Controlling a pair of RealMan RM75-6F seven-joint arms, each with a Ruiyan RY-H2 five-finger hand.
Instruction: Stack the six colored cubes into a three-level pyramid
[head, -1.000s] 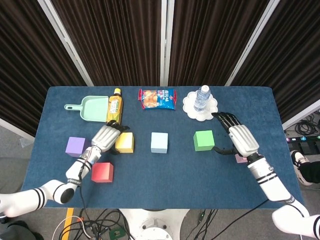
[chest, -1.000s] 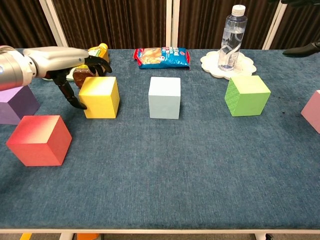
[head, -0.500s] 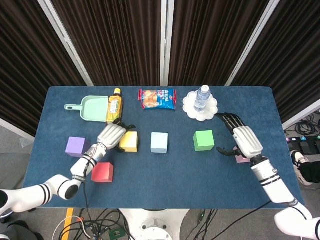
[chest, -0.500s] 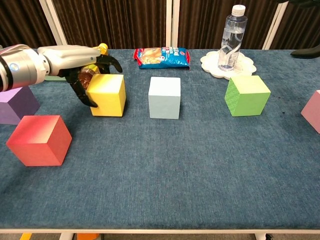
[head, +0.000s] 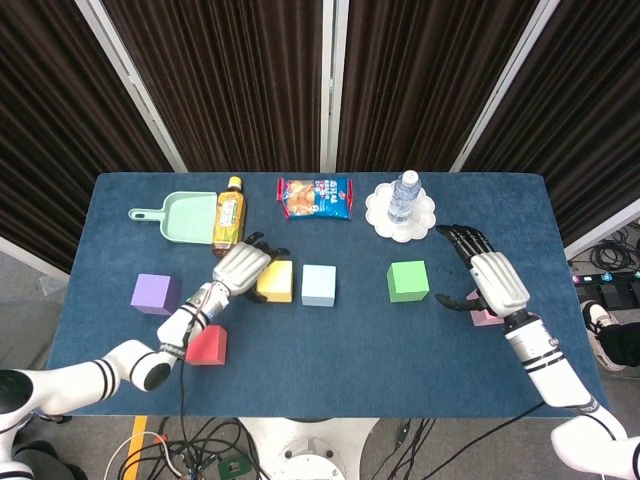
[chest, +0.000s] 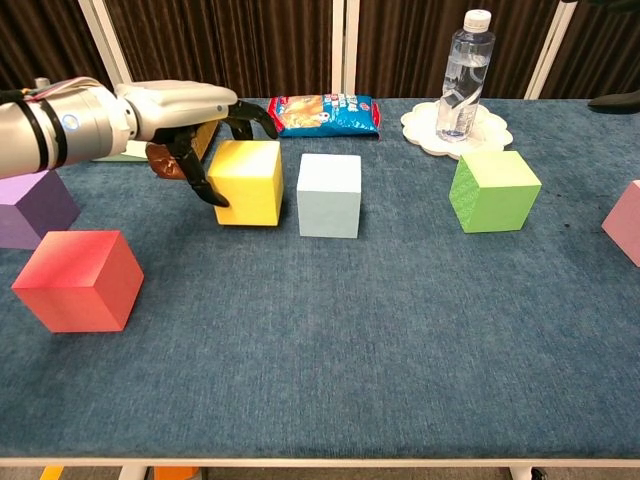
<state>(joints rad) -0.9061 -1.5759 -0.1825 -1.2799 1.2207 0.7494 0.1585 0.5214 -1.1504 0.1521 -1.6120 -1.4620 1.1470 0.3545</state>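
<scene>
The blue table (head: 320, 360) carries all things but the yellow cube. L arm reaches in from the left side, and the left hand (chest: 190, 105) is around the yellow cube (chest: 247, 181), thumb on its left face and fingers (chest: 252, 115) over the top back edge; it grips the cube. Yellow cube is held just off the table beside the light blue cube (chest: 329, 194), w/ a small gap, approx. in the table centre. Right hand (head: 485, 280) hovers w/ fingers spread wide, holding nothing, above the pink cube (chest: 624, 221) near the right edge. Green cube (chest: 493, 190) sits between light blue and pink ones. Red cube (chest: 78, 279) is front left, purple cube (chest: 32, 208) behind it at the left edge. At the back: green dustpan (head: 180, 215), tea bottle (head: 229, 211), snack bag (head: 314, 197), water bottle (chest: 464, 76) on a white plate (chest: 418, 125).
</scene>
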